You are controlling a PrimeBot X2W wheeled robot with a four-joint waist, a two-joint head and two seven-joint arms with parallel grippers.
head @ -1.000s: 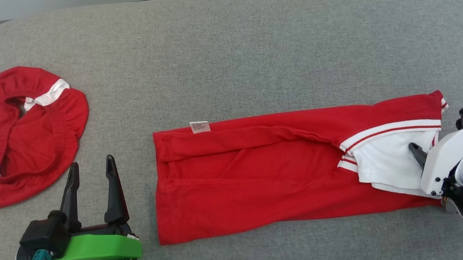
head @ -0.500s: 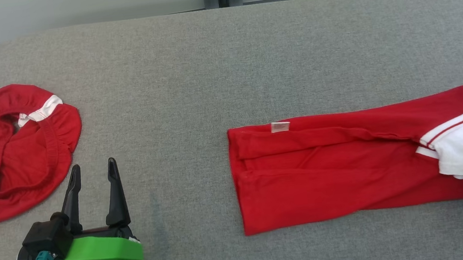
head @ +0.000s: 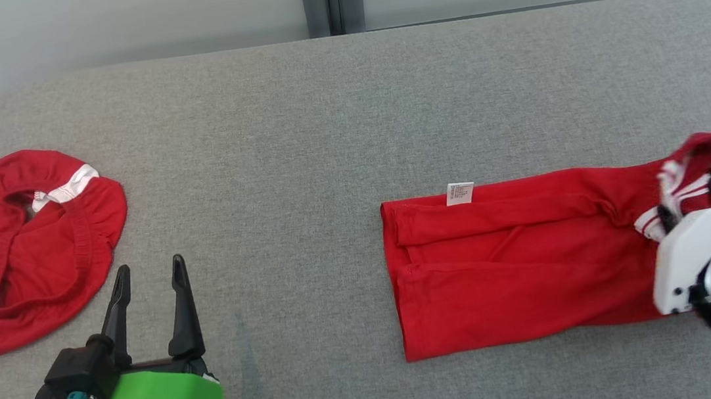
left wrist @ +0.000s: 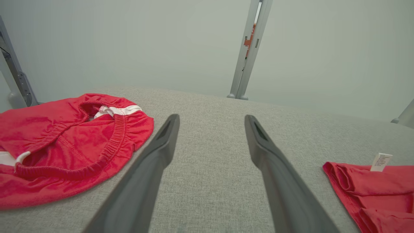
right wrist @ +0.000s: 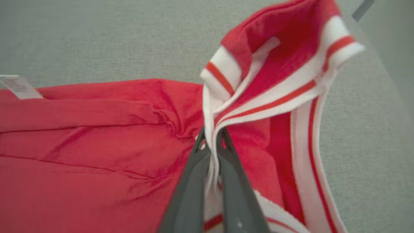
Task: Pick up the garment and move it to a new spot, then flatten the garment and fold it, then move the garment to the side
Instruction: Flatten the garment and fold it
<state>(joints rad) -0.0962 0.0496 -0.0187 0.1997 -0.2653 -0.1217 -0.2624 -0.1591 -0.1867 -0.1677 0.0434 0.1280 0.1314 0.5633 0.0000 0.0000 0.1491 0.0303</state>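
Observation:
The red garment (head: 520,261) with white striped trim lies folded lengthwise on the grey surface, a small white label (head: 459,192) at its far edge. My right gripper (right wrist: 212,137) is shut on the garment's striped white end (right wrist: 271,74), which is lifted and bunched above the cloth (right wrist: 81,155). In the head view that raised end (head: 690,181) sits beside the right arm's white wrist (head: 698,256). My left gripper (head: 147,274) stands open over bare grey surface at the lower left, nothing between its fingers (left wrist: 161,149). The garment's left edge (left wrist: 372,191) lies off to its right.
A second red garment (head: 17,248) with an elastic waistband and white stripe lies crumpled at the left edge, also in the left wrist view (left wrist: 64,142). A grey post (head: 331,0) stands behind the grey padded table (head: 320,111). A pale wall is beyond.
The head camera has shifted, so the picture slid. The garment's white striped end, flat a second ago, is now gathered and lifted in my right gripper. The left gripper stays open and still.

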